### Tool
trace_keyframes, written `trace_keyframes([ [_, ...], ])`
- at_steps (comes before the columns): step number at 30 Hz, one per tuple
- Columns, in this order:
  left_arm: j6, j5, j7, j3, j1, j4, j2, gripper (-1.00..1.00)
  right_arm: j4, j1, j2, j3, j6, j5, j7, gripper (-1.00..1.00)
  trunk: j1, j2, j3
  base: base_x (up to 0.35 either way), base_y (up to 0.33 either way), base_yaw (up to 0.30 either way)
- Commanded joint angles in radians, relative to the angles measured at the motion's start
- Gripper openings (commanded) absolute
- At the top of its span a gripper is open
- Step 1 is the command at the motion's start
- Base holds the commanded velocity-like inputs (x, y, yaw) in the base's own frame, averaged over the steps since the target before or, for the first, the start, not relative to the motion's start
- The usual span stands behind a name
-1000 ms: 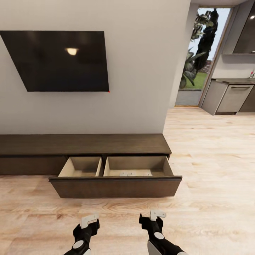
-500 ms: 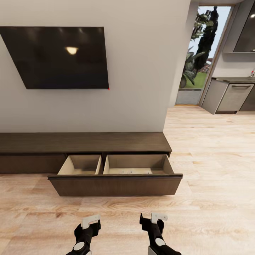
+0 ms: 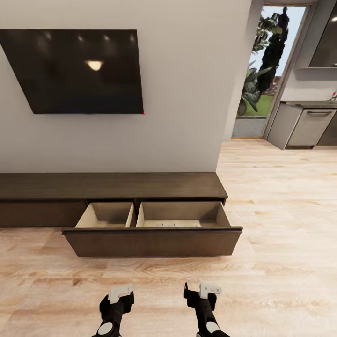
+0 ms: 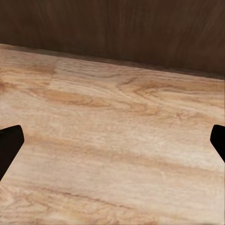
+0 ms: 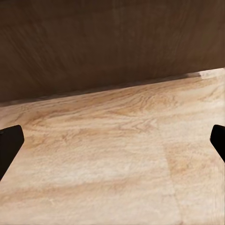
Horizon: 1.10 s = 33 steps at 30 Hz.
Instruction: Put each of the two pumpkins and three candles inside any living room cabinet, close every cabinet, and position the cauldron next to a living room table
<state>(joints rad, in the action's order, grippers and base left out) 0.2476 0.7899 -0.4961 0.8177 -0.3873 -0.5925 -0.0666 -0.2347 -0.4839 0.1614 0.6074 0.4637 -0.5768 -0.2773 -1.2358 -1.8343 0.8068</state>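
The long dark-brown cabinet [image 3: 112, 186] stands against the wall with its wide drawer [image 3: 152, 242] pulled out. The drawer has two pale beige compartments. In the right one, small pale tops of candles [image 3: 167, 225] just peek over the drawer front. My left gripper [image 3: 117, 299] and right gripper [image 3: 200, 295] hang low over the wood floor in front of the drawer, both open and holding nothing. In the wrist views the left gripper [image 4: 112, 140] and right gripper [image 5: 112, 140] face the floor and the dark drawer front. The pumpkins, the cauldron and the table are out of view.
A black TV [image 3: 77, 70] hangs on the wall above the cabinet. At the right, light wood floor [image 3: 281, 210] runs to a doorway with plants [image 3: 260, 70] and grey kitchen units [image 3: 309, 126].
The whole picture has shifted, so the camera moved: the drawer front now hides more of the drawer's inside and the candle tops. Both grippers keep their open pose.
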Motion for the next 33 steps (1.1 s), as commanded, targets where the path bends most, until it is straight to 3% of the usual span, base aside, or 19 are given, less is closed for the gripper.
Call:
trace_keyframes([
  [1,0.007,0.011,-0.006,0.010,-0.001,0.000,-0.001,1.00,0.001,-0.001,-0.001,0.008,0.004,-0.007,-0.007,1.00,-0.004,-0.008,0.004,0.000,0.000,0.000],
  [12,0.007,0.009,-0.007,0.017,-0.001,0.006,0.001,1.00,-0.001,-0.001,-0.003,0.006,0.017,-0.008,-0.005,1.00,-0.046,-0.085,0.039,0.000,0.000,0.000],
  [21,0.013,0.009,0.000,0.020,-0.001,0.008,0.000,1.00,0.044,0.012,-0.003,0.007,0.196,-0.005,-0.005,1.00,-0.081,-0.148,0.067,0.000,0.000,0.000],
  [26,0.055,0.008,0.002,0.021,-0.001,0.008,0.000,1.00,0.061,0.013,-0.001,0.008,0.212,-0.003,-0.005,1.00,-0.100,-0.183,0.082,0.000,0.000,0.000],
  [33,0.060,0.006,0.007,0.020,-0.007,0.007,-0.001,1.00,0.056,0.012,0.000,0.011,0.208,0.000,-0.004,1.00,-0.127,-0.232,0.104,0.000,0.000,0.000],
])
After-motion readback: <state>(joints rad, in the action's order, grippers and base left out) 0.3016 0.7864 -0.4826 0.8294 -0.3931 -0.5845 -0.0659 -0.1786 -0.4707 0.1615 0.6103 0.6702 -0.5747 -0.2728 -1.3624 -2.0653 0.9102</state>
